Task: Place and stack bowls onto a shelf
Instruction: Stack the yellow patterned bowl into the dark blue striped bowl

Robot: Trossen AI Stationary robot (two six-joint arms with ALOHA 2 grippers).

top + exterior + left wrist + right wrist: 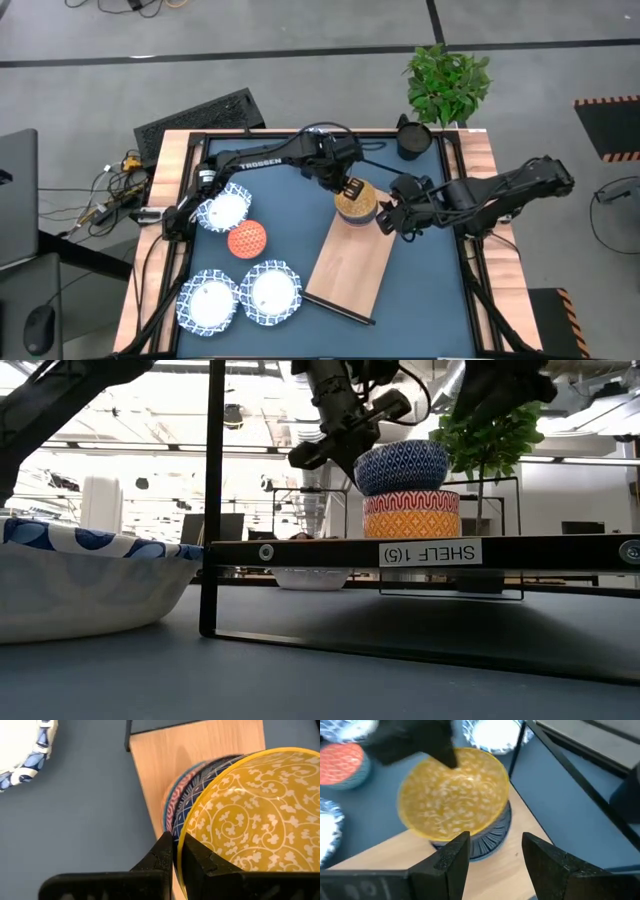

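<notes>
Light-wood board shelf on its thin black wire frame already carries a stack of three small patterned bowls, orange at the bottom, red-orange over it, and a blue bowl with a yellow inside on top, whose rim the left claw pinches with fingers pressed together. The right claw hovers just beside the stack, half open and empty. Left on the dark blue surface: four wide white bowls with blue patterned rims and one small red-orange bowl, so by my reckoning roughly half remains

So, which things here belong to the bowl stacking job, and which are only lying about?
Job:
- shelf
- bowl stack on the shelf, top bowl pinched by the left gripper
- four white bowls
- orange bowl

Lying about:
- dark pot
- plant
</notes>
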